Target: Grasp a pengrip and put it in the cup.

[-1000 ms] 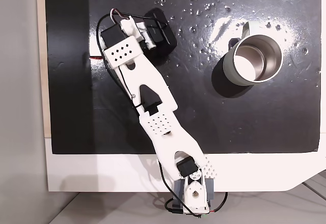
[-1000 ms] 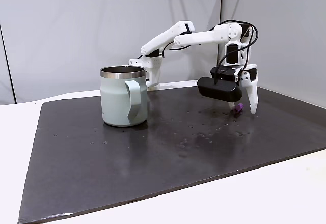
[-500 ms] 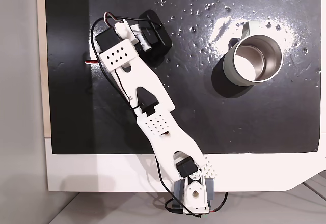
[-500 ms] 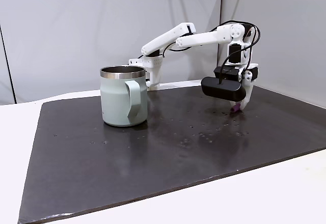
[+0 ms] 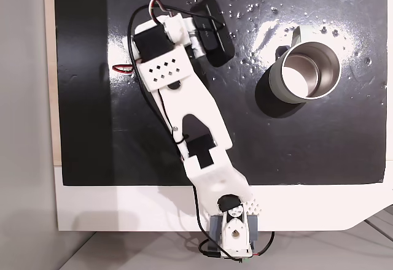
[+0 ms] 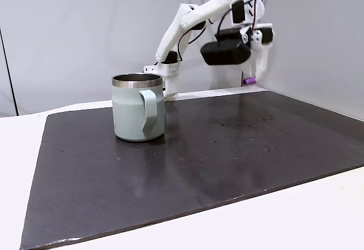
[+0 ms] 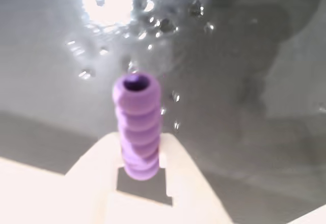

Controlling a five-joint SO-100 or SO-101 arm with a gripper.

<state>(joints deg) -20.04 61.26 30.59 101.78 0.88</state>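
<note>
I have the pengrip (image 7: 136,127) pinched in the claw (image 6: 250,79) and lifted well clear of the tabletop (image 6: 227,148), so what is left is carrying it over the cup (image 6: 138,114) and dropping it.

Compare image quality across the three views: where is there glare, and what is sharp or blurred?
A fixed view from above: white glare on the wet black mat beside the cup. Wrist view: pengrip fairly sharp, background soft, highlight blown out. A fixed side view: evenly lit, sharp.
</note>
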